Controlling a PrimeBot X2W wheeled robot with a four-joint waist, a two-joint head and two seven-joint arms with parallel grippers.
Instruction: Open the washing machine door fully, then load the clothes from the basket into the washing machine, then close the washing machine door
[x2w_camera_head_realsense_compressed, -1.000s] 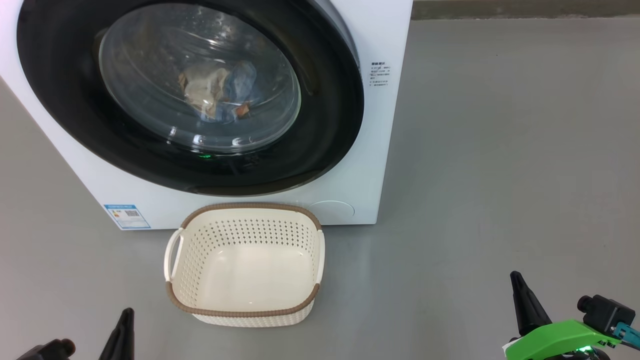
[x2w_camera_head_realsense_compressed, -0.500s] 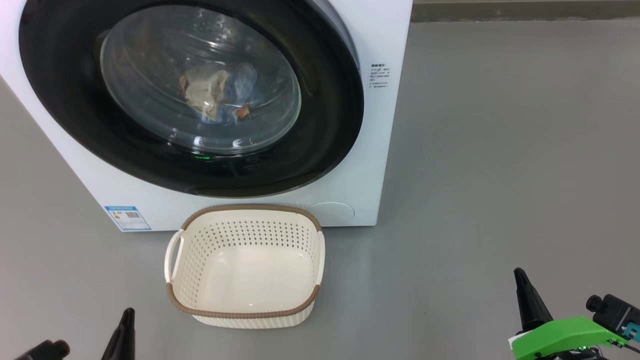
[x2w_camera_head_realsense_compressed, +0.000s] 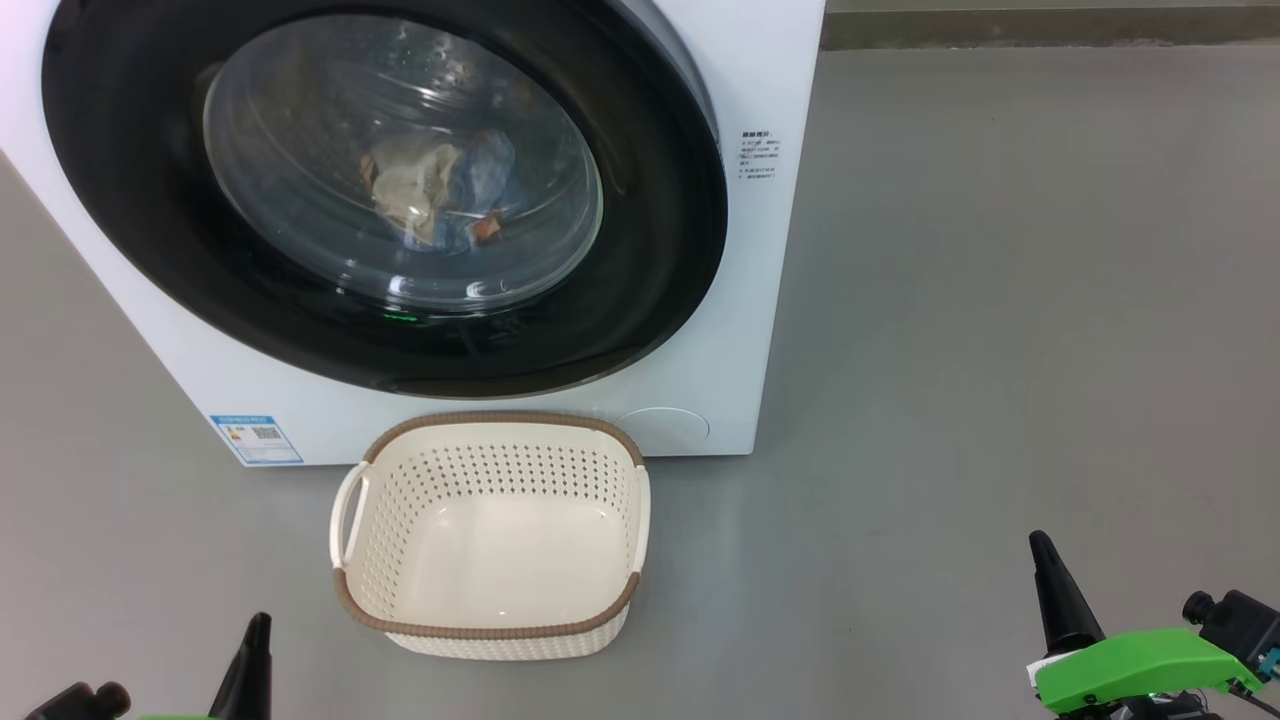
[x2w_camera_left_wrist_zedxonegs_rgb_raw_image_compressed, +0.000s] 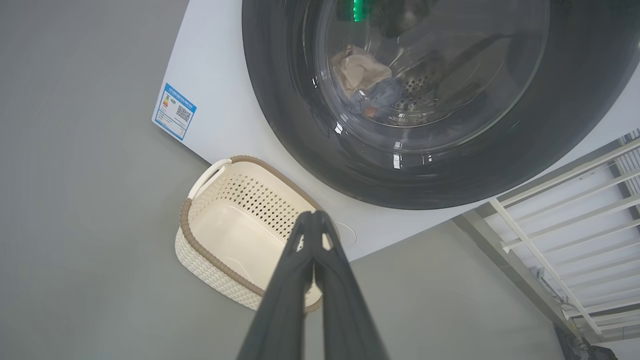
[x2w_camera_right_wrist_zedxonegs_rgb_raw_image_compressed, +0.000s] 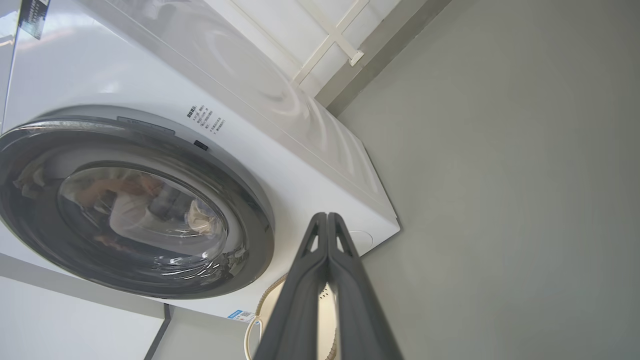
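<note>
**Door shut, clothes in the drum, both grippers pinched closed**

At the lower left of my head view, the left gripper (x2w_camera_head_realsense_compressed: 257, 635) pokes up from the bottom edge. On its own wrist view the two dark fingers are pressed together at the tips, with nothing between them.

Just above and right of it, a small blue label sticker (x2w_camera_head_realsense_compressed: 256, 440) sits at the bottom left corner of the washing machine (x2w_camera_head_realsense_compressed: 770, 300), which takes up the upper left and centre of the frame. The washing machine door (x2w_camera_head_realsense_compressed: 655, 250) lies flush against the white front, its glossy black rim ringing the glass bowl. Through that glass I see the clothes (x2w_camera_head_realsense_compressed: 440, 190), a cream piece bunched with blue cloth, lying inside the drum.

Below the door, at lower centre, the basket (x2w_camera_head_realsense_compressed: 490, 420) stands upright on the grey floor (x2w_camera_head_realsense_compressed: 1000, 300) just in front of the machine, its smooth bottom bare.

At the lower right, the right gripper (x2w_camera_head_realsense_compressed: 1042, 550) points up beside a green wrist part (x2w_camera_head_realsense_compressed: 1130, 665). Its fingers are closed tip to tip, holding nothing, well apart from the basket.
</note>
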